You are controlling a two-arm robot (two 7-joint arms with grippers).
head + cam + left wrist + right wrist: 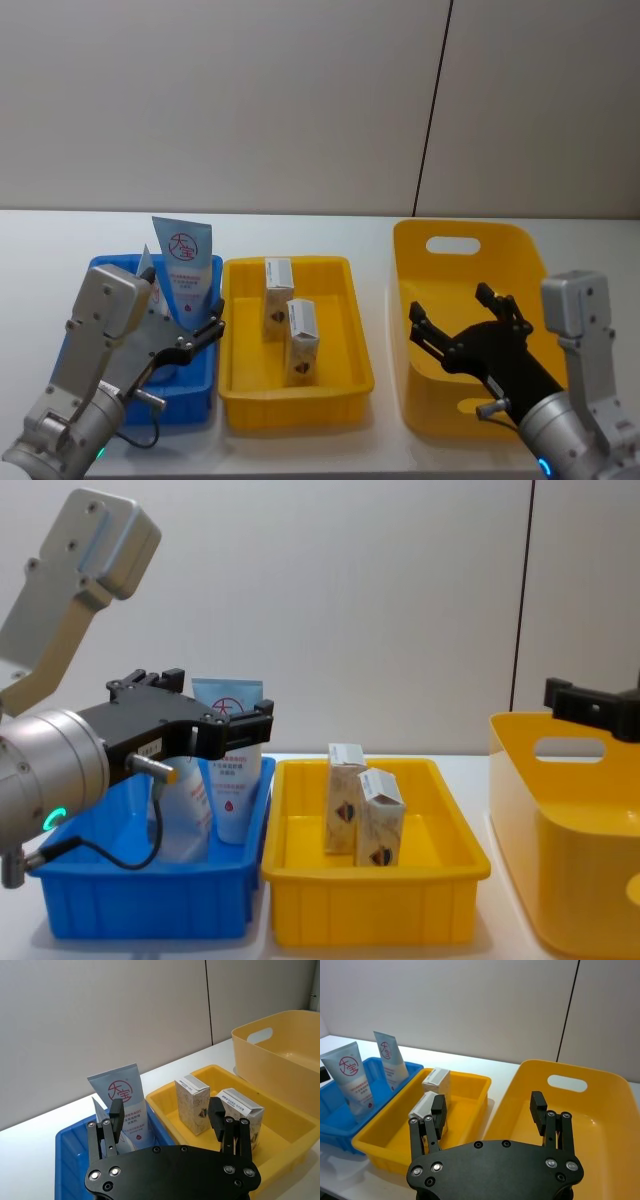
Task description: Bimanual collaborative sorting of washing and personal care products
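Two white squeeze tubes stand upright in the blue tray; the taller tube shows its red round logo, the other tube is partly hidden behind my left arm. Two small cream cartons stand in the shallow yellow tray. My left gripper hovers open over the blue tray's near right part, just in front of the tubes, holding nothing. Above the big yellow bin, my right gripper is open and empty.
The three containers stand side by side on a white table, with a plain wall close behind. The deep bin with a handle slot sits at the right. Narrow gaps separate the trays.
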